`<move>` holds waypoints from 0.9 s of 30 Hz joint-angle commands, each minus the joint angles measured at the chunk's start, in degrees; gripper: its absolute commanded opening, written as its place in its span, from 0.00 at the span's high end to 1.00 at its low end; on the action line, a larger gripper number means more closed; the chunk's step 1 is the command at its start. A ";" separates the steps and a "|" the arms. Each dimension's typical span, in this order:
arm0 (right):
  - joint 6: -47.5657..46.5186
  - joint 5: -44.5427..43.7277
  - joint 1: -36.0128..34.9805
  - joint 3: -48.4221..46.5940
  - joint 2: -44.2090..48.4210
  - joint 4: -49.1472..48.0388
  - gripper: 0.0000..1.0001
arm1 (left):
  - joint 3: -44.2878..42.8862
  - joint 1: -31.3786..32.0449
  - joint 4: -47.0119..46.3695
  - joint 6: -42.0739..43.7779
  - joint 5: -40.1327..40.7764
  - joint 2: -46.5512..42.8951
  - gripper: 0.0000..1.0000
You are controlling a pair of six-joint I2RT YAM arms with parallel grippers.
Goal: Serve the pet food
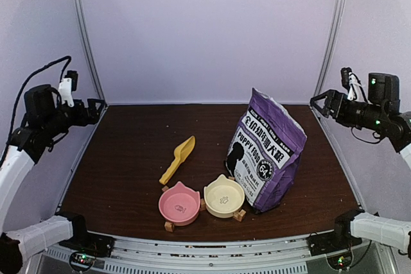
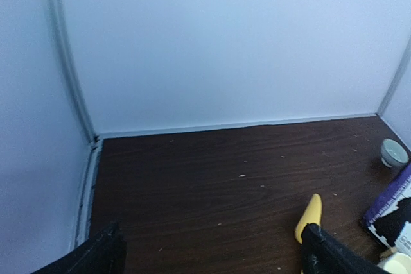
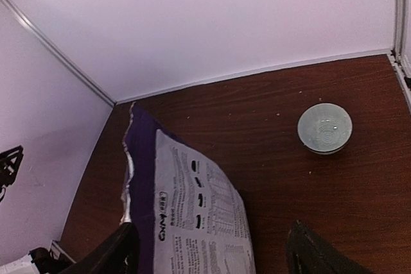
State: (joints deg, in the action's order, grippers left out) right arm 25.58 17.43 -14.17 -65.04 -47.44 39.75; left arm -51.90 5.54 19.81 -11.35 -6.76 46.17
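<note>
Dark brown tabletop (image 1: 128,178) fills the middle. We hold our left gripper (image 1: 96,108) at the left edge and our right gripper (image 1: 319,102) at the right edge, both raised, jaws wide, empty. We cannot see the pet food, only the purple bag (image 1: 266,158) upright right of centre.

The top external view sits high behind the arm bases and looks forward and down over the whole dark wooden table (image 1: 128,158) to the back wall, far enough off to take in both arms. The left wrist view looks from the left side, slanting down across the boards toward the back wall. At its right edge it catches the yellow scoop (image 2: 309,216), a corner of the purple puppy food bag (image 2: 393,210) and a small pale bowl (image 2: 393,152). The right wrist view looks down from the right, close over the bag's torn top, with the same bowl beyond. All three views share the bag.
</note>
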 commanded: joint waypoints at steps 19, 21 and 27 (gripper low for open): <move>-5.07 -24.50 -27.14 -29.28 -30.14 20.86 0.48 | -3.92 9.58 -1.19 10.26 1.86 6.03 0.02; -5.44 -23.99 -27.81 -29.61 -31.61 20.64 0.48 | -4.69 9.58 -0.37 10.21 1.60 7.10 0.02; -6.16 -28.59 -30.32 -32.84 -35.60 22.67 0.72 | -5.26 9.58 0.75 10.21 2.24 7.52 0.02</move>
State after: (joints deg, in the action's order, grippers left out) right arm 20.12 -6.61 -43.09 -94.78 -81.69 60.53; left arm -55.81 15.20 21.12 -1.80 -5.89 54.33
